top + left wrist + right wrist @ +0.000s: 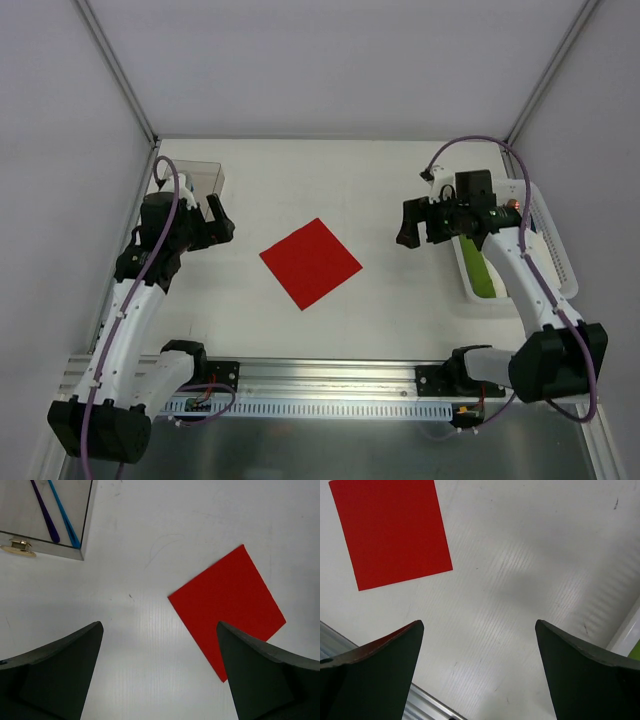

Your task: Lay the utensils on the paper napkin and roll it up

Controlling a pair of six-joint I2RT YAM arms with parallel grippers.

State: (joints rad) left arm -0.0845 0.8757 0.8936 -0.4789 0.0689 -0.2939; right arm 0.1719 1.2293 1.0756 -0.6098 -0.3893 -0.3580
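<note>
The red paper napkin (311, 263) lies flat on the white table between the two arms, turned like a diamond; it also shows in the left wrist view (227, 605) and the right wrist view (392, 530). Two slim utensils, one purple (45, 512) and one blue (62, 512), lie side by side in a clear box (200, 178) at the back left. My left gripper (218, 222) (159, 625) hangs open over bare table just in front of that box, left of the napkin. My right gripper (412, 228) (479, 623) is open and empty, to the napkin's right.
A small gold piece (17, 547) sits against the clear box's near wall. A white tray (545, 235) holding a green bundle (482, 270) stands at the right edge, behind the right arm. An aluminium rail (330, 375) runs along the near edge.
</note>
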